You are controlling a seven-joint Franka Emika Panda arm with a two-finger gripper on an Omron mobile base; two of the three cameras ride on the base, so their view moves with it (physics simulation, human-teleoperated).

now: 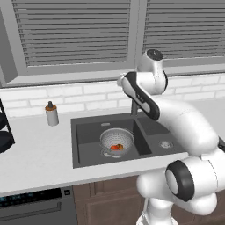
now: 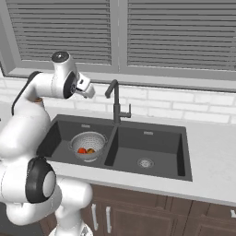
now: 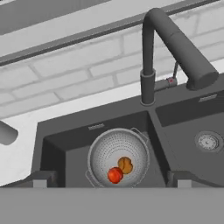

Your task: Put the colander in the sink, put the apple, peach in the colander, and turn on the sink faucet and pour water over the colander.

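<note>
Fruit is seen inside the colander (image 3: 118,157), which is set in the left basin of the sink (image 2: 152,173): a red apple (image 3: 115,175) touching an orange peach (image 3: 125,165). The sink faucet (image 3: 168,48) is mounted behind the divider, its spout pointing forward, roughly over the divider. The gripper (image 3: 109,181) is held above the sink with its fingers spread wide, nothing between them. A small bottle (image 1: 52,114) on the counter is shown in the left base view.

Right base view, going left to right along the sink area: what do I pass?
colander with the fruit in the left basin → sink faucet → round drain of the right basin.
</note>
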